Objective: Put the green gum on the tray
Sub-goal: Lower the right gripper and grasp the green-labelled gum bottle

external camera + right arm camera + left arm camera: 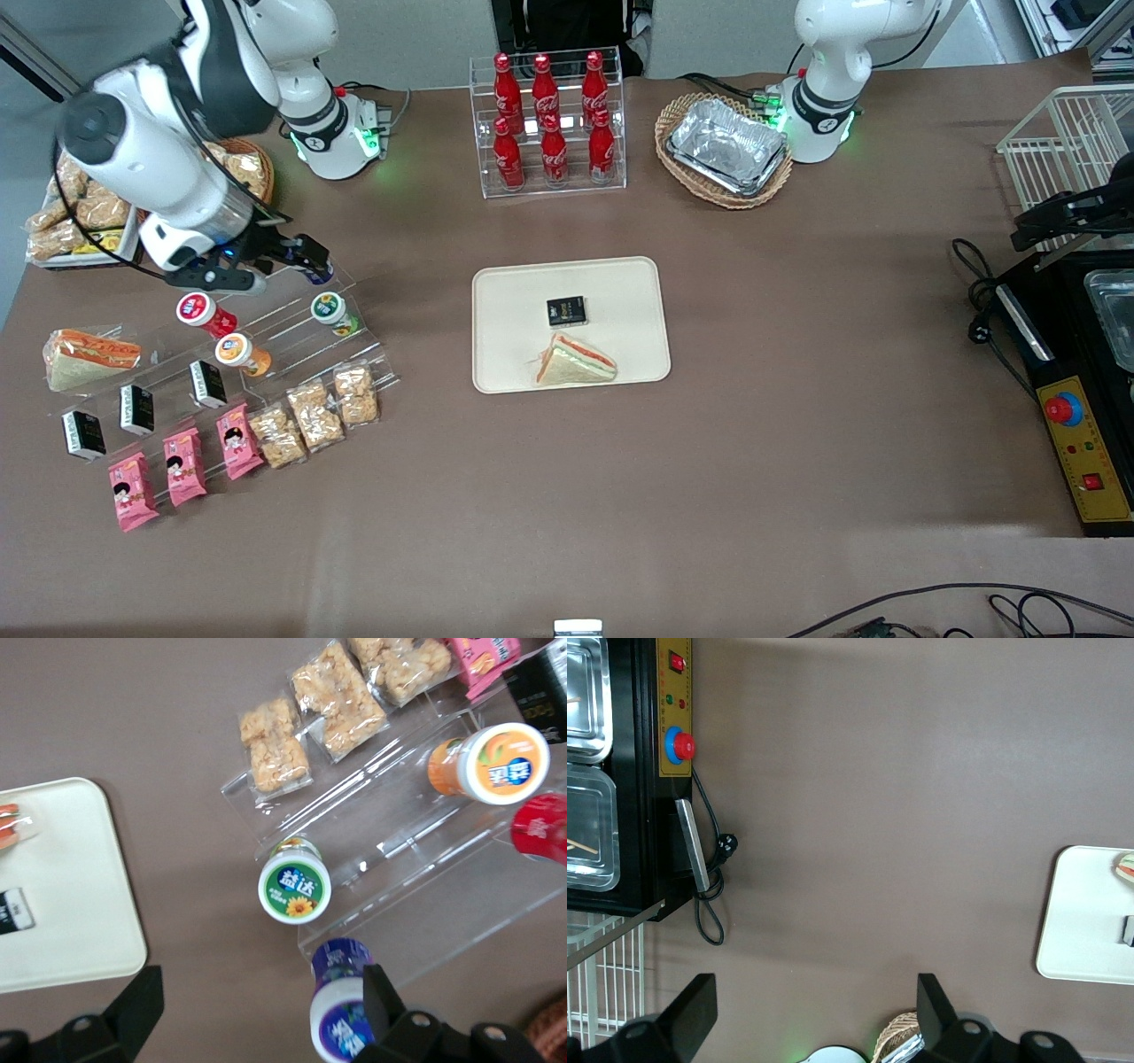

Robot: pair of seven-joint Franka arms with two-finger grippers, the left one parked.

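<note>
The large flat cream-coloured tray lies well apart from the gripper, carrying a wrapped triangular sandwich and a small black packet; the wrist view cuts off most of it. The clear acrylic stepped rack sits under the jaws, which stand apart, holding nothing. A blue-lidded bottle is partly hidden by one finger. The small green gum bottle stands on the rack just ahead of the jaws, unobstructed.

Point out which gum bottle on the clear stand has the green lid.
The small green-lidded gum bottle with white rim, at the stand's tray-side end. The others have orange, red and blue lids. The hand hovers above it.
</note>
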